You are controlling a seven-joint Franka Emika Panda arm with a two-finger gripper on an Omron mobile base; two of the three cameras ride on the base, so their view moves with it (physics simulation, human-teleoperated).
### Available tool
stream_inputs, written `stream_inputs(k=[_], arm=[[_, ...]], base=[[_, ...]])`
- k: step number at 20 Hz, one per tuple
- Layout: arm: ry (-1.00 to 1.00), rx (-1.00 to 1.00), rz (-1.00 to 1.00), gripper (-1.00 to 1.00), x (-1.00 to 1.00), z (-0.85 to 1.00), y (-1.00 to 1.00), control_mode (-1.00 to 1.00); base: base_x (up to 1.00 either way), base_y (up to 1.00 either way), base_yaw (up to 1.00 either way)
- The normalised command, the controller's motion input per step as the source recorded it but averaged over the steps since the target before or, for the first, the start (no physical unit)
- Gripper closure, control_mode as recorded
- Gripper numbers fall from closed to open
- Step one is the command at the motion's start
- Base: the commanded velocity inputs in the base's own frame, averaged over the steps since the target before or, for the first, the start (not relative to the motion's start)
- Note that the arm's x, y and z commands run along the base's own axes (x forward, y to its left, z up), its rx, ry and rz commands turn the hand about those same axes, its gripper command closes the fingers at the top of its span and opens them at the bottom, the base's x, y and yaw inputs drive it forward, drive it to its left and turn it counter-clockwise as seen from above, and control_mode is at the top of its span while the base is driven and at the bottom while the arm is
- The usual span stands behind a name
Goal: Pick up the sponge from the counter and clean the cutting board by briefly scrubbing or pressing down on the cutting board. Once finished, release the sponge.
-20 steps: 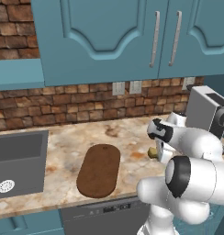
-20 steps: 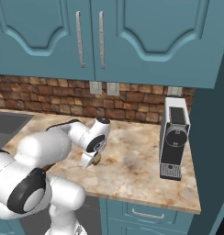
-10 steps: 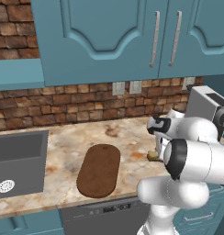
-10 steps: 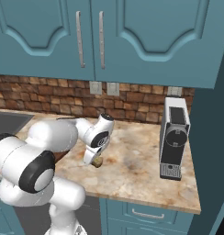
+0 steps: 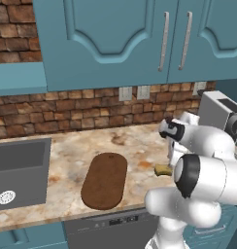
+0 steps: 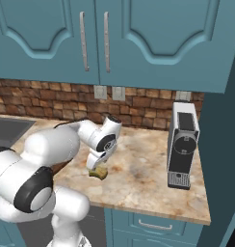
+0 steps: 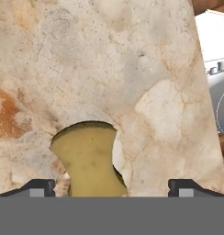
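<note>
Gripper directed down at the counter, jaws spread wide; in the hand view one dark fingertip stands at the lower left and the other at the lower right, well apart. Sponge, yellow-olive with pinched sides, lies flat on the counter between the fingertips, nearer the left one; whether that tip touches it cannot be told, and the right tip is clear of it. Nothing is clamped. In the right base view the sponge sits on the marbled counter directly beneath the hand, toward the front edge, with a coffee machine standing well apart toward the counter's right end. In the left base view the sponge shows at the arm's edge, lying on the counter apart from the cutting board, which lies near the front edge between the sponge and the sink basin
</note>
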Motion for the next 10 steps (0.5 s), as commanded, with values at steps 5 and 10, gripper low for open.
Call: stream_inputs(k=[5,10], arm=[[0.03,0.00,-0.13,-1.00,-0.70,0.35,0.00,-1.00],[0.00,-0.02,-0.16,-1.00,-0.46,0.56,0.00,-1.00]], base=[[0.00,0.00,0.00],[0.00,0.00,0.00]])
